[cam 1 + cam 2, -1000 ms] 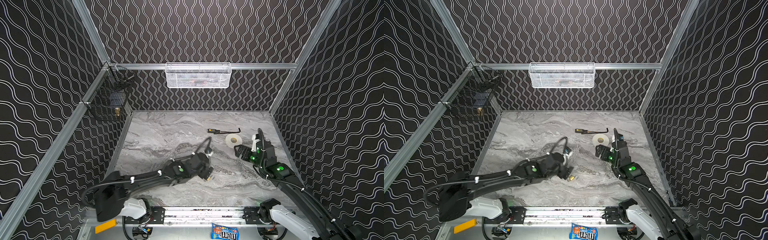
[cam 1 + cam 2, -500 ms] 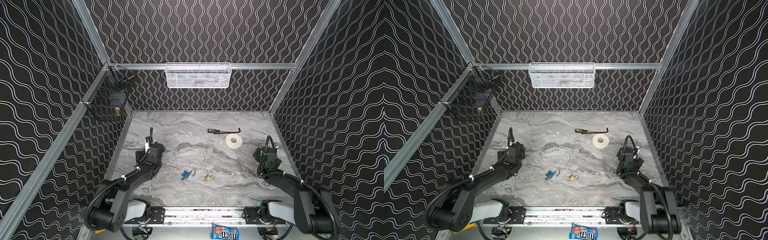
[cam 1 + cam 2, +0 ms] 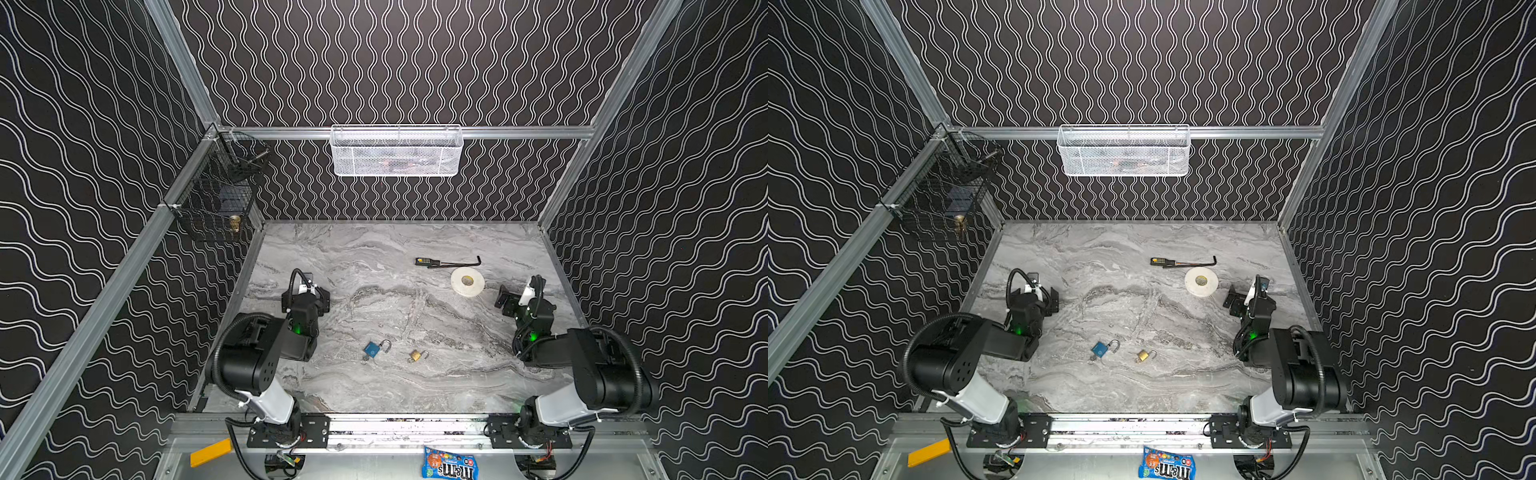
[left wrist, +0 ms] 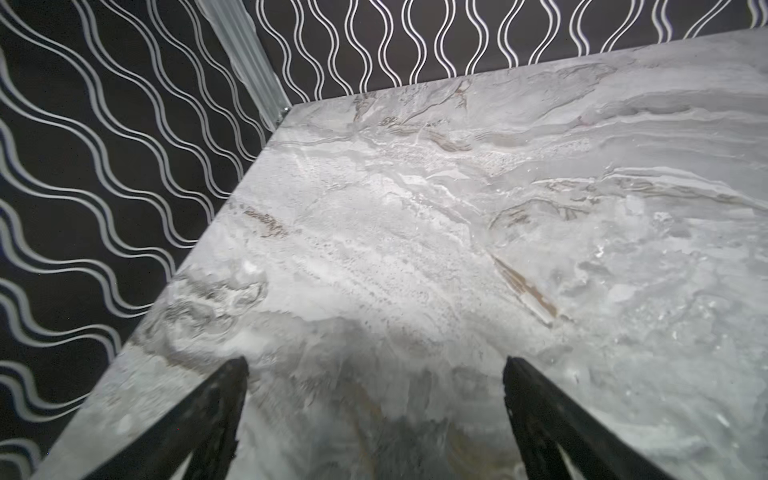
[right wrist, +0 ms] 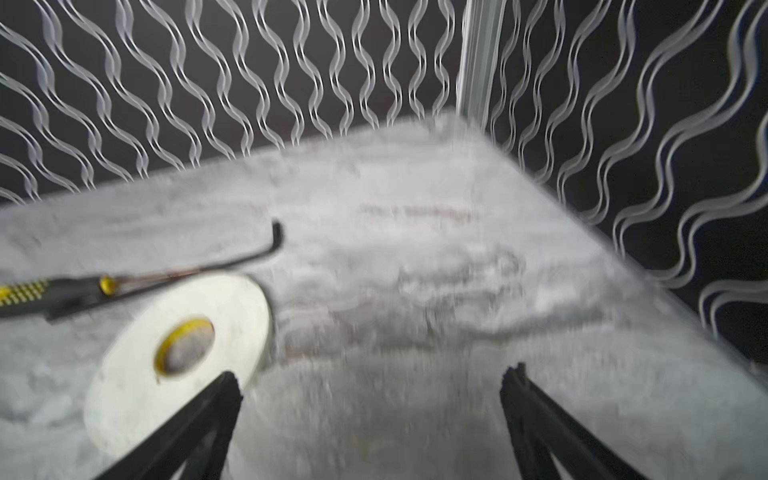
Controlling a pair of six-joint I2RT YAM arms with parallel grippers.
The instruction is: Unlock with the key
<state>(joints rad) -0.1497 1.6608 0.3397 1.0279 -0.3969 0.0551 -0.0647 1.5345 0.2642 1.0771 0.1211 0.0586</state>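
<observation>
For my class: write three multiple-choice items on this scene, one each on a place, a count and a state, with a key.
1. Where does the tape roll lie? A beside the black-and-yellow tool; B in the white basket; C against the left wall.
2. Besides the blue padlock, how many more padlocks lie on the table? A none; B one; C three.
3. The left end effector and right end effector are: A open, empty; B shut, empty; C shut on locks.
Key: 1 A, they lie side by side; 2 B, only the brass padlock; 3 A, jaws wide, nothing held.
</observation>
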